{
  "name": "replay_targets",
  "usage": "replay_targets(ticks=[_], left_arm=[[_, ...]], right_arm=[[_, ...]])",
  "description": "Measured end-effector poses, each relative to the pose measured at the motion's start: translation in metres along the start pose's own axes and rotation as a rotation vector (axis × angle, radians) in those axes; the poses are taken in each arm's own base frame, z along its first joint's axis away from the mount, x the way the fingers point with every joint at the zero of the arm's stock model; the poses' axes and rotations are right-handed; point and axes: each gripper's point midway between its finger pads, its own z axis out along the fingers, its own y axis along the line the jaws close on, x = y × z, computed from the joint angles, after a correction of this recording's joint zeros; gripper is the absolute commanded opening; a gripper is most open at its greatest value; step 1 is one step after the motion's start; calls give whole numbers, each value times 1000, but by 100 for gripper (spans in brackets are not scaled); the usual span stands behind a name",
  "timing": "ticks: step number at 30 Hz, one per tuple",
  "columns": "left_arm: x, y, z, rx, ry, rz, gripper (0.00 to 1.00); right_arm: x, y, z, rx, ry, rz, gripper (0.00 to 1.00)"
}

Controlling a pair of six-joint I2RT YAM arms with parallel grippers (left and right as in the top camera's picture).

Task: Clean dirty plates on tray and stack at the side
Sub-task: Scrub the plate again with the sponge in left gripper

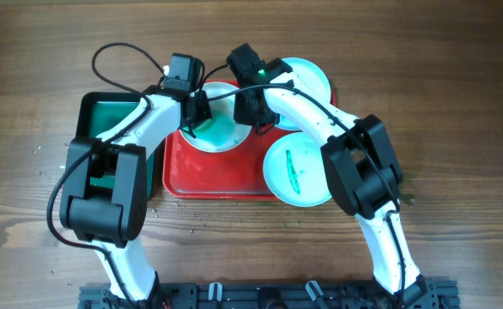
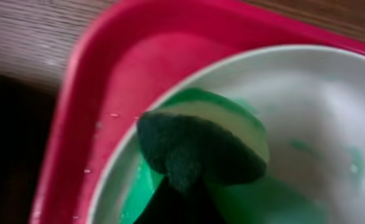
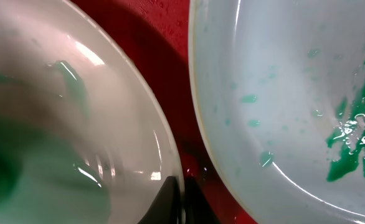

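The red tray [image 1: 209,184] carries a white plate [image 1: 221,130] smeared with green. My left gripper [image 1: 193,118] is shut on a dark green sponge [image 2: 195,146], which presses on this plate [image 2: 307,106] near its left rim. My right gripper [image 1: 253,113] is shut on the white plate's right rim, its fingers [image 3: 170,202] pinching the edge [image 3: 177,168]. One pale aqua plate [image 1: 296,167] with a green streak overhangs the tray's front right corner. Another aqua plate [image 1: 310,81] sits at the back right. An aqua plate [image 3: 282,93] with green smears lies beside the pinched rim.
A smaller dark green tray [image 1: 106,116] lies left of the red tray, partly under my left arm. Both arms cross over the tray's back half. Bare wooden table [image 1: 457,103] surrounds everything. Small crumbs dot the wood at the front.
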Motion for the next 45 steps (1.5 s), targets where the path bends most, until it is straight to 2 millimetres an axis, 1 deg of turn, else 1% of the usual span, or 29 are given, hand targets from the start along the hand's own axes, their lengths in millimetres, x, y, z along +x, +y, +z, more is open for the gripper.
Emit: replay_targets(ticks=[3, 6, 9, 11, 14, 15, 17, 20, 21, 24, 26, 27, 28, 31, 34, 36, 37, 39, 42, 45], left_arm=[[1, 2, 0, -17, 1, 1, 4], [9, -7, -1, 46, 47, 85, 4], [25, -26, -6, 192, 128, 202, 4], [44, -44, -13, 327, 200, 275, 4], [65, -65, -22, 472, 264, 341, 4], [69, -70, -23, 511, 273, 357, 4], [69, -76, -24, 552, 269, 375, 4], [58, -80, -19, 554, 210, 377, 4], [53, -80, -17, 538, 191, 369, 4], [30, -70, -6, 414, 107, 276, 4], [15, -58, 1, 310, 53, 187, 4], [10, -52, 3, 264, 32, 150, 4], [0, -39, 5, 179, -6, 89, 4], [-8, -13, 5, 28, -48, -8, 4], [-2, 11, 1, -105, -37, -87, 4], [5, 17, -2, -143, -17, -114, 4], [11, 20, -5, -158, 11, -125, 4], [20, 19, -7, -151, 55, -130, 4], [31, 11, -10, -89, 130, -97, 4], [44, -3, -13, 34, 216, -21, 4]], right_arm=[[0, 0, 0, -1, 0, -7, 4], [0, 0, 0, -1, 0, -11, 4], [0, -1, 0, 2, 0, -10, 4], [-1, -2, 0, 2, 1, -11, 4], [-1, -2, 0, 3, 1, -12, 4], [-1, -1, 0, 2, 0, -12, 4], [-1, -1, 0, 2, 0, -12, 4], [-1, -1, 0, 2, 0, -12, 4], [-1, -1, 0, 2, 1, -12, 4], [-1, -2, 0, 2, 0, -11, 4], [-1, -1, 0, 1, -1, -12, 4], [-1, -1, 0, 0, -2, -12, 4], [-1, -1, 0, 0, -2, -12, 4], [-1, -1, 0, 0, -2, -12, 4], [-1, -1, 0, 0, -2, -12, 4], [-2, -1, 0, -1, -3, -12, 4], [-2, -1, 0, -1, -4, -12, 4], [-2, -1, 0, -1, -4, -12, 4], [-2, -1, 0, -1, -4, -12, 4], [-2, -1, 0, 2, -6, -12, 4]])
